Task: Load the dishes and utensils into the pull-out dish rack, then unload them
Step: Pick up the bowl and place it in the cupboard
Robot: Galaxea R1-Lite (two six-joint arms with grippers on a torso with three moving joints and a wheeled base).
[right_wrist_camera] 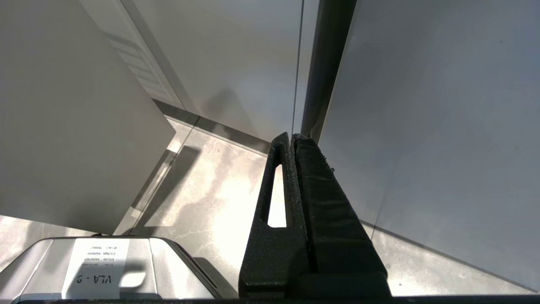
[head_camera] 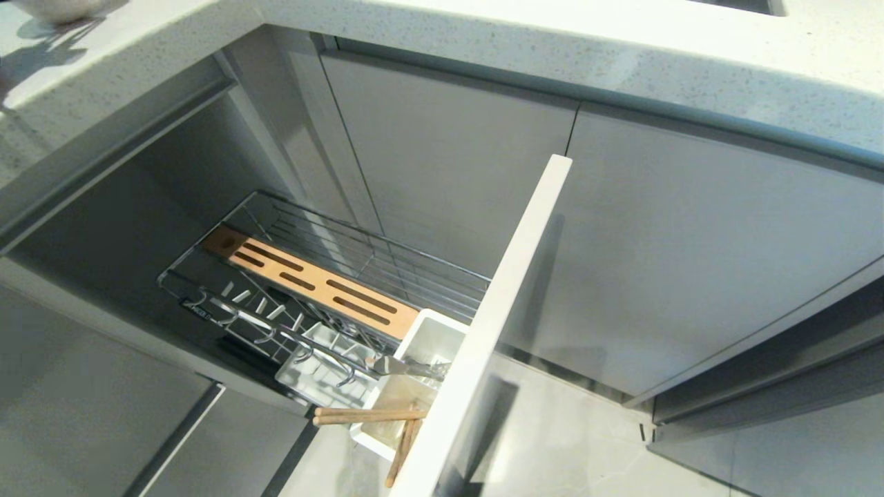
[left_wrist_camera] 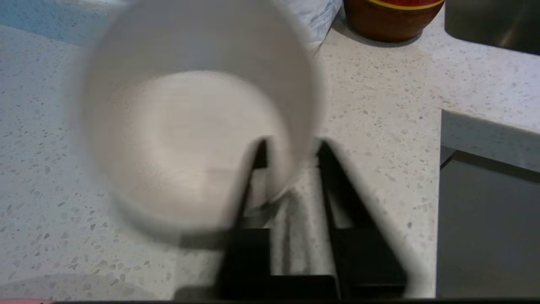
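Note:
My left gripper is shut on the white bowl, which rests on the speckled countertop. One finger is inside the rim and the other outside. In the head view only the bowl's edge shows at the far left. Below the counter the pull-out dish rack stands pulled out behind its pale front panel. The chopsticks and the spoon lie across its white caddy. The plate is not clearly in view. My right gripper hangs shut and empty near the floor.
A brown pot with a yellow band stands at the back of the counter beside a sink. The counter's edge drops off close to the bowl. Grey cabinet doors flank the rack. The robot's base shows beneath the right gripper.

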